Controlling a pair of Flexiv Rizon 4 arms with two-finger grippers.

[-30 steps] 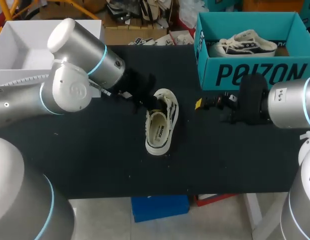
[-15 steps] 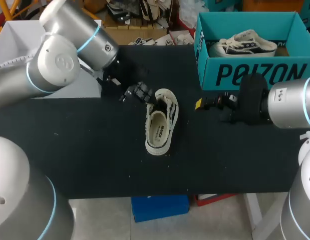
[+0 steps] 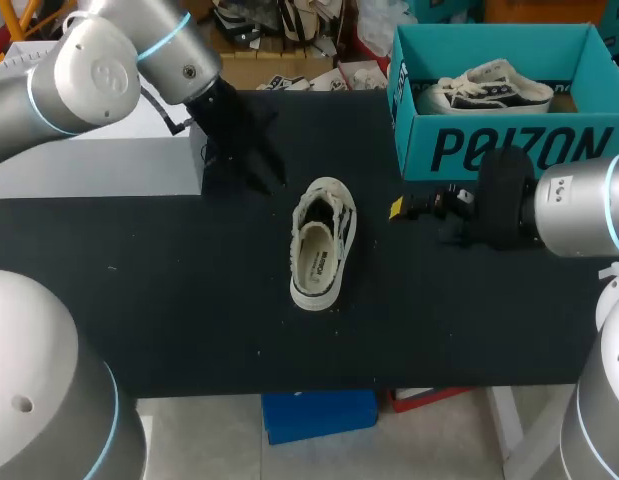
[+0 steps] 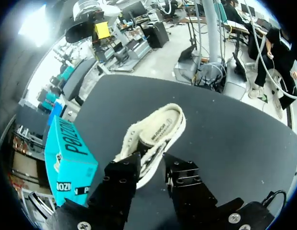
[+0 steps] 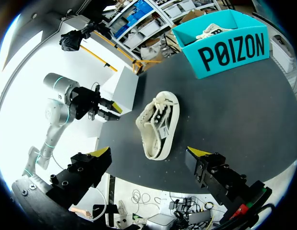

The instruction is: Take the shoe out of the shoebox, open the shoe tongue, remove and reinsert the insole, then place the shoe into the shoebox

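The shoe point(image 3: 322, 245) stands on its sole in the middle of the head view, on the black table point(image 3: 189, 320). Its laced toe points to the far edge, its mouth faces up and the insole point(image 3: 320, 262) lies inside it. Nothing touches it.

The left gripper point(image 3: 257, 172) hangs up and left of the shoe, near it but apart. In the left wrist view its dark fingers point(image 4: 120, 179) stand parted with nothing between them, and the shoe point(image 4: 155, 134) lies just ahead of them. Beside this gripper, at the upper left, is a white box point(image 3: 99, 165).

The right gripper point(image 3: 407, 208) hovers right of the shoe, a yellow tip turned toward it. In the right wrist view its fingers point(image 5: 98, 155) are spread wide and empty, with the shoe point(image 5: 159, 125) ahead of them.

Behind it, at the upper right, stands the teal shoebox point(image 3: 499, 150), with a second shoe point(image 3: 484, 88) inside.
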